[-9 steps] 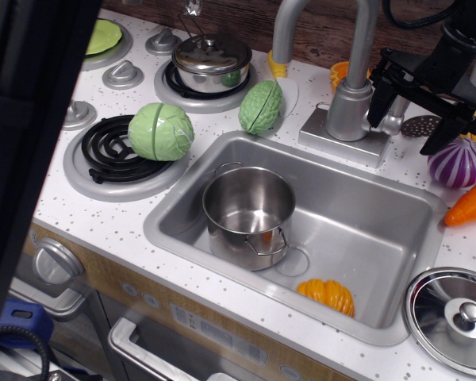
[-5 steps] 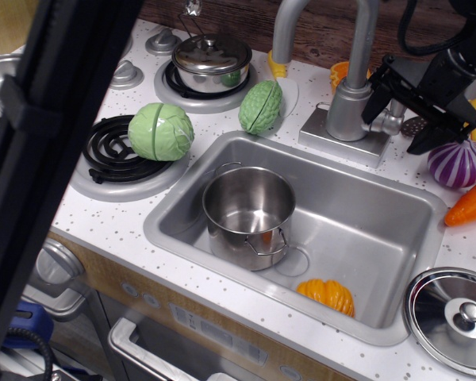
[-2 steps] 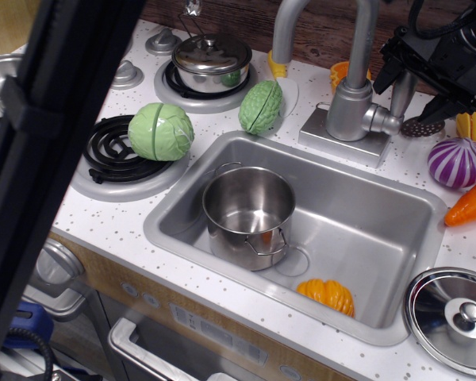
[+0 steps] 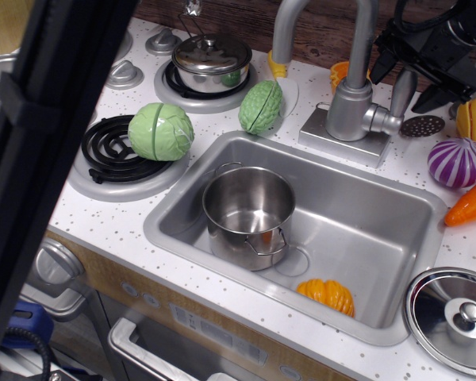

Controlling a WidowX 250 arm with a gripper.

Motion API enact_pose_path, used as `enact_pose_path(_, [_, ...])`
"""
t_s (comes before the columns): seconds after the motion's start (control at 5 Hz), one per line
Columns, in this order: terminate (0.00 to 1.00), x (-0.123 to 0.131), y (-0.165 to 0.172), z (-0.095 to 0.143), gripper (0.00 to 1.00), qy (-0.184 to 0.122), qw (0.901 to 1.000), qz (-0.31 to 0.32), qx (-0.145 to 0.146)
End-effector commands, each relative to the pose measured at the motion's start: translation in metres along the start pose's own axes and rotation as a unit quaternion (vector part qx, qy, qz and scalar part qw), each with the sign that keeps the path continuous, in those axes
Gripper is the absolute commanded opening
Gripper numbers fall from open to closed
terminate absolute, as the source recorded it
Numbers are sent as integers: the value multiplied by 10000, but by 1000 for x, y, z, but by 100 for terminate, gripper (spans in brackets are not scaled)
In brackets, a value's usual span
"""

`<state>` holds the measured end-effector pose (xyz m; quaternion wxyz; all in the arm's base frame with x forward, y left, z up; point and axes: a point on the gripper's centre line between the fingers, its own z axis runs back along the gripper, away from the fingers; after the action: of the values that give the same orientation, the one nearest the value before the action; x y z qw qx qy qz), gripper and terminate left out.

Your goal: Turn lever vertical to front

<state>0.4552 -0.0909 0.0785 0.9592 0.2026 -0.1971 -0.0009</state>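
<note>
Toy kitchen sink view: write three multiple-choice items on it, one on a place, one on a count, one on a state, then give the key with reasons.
1. Where is the open steel pot?
A. on a burner
B. in the sink
C. on the oven door

2. How many pot lids lie loose on the counter?
A. one
B. two
C. three

3. How does the lever stand?
A. upright
B. flat toward the sink
C. broken off

Key: B, the pot sits in the basin beside the orange pumpkin; A, only the lid at the right lies loose; A, the rod rises from its side knob up to the black tool.
</note>
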Motion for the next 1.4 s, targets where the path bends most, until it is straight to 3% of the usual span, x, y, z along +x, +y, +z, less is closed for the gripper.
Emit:
enact_pose_path(0.0, [0, 20, 15, 31, 0, -316, 9990, 297, -121])
enact_pose_path(0.2, [0, 13, 7, 37, 0, -88, 9986, 415, -321])
enact_pose_path(0.6, [0, -11, -13, 46, 0, 690, 9936, 452, -767])
enact_pose_path(1.0, [0, -34, -30, 16, 0, 1021, 9871, 341, -1183])
enact_pose_path(1.2, [0, -44, -41, 16, 0, 1276, 9835, 357, -1230])
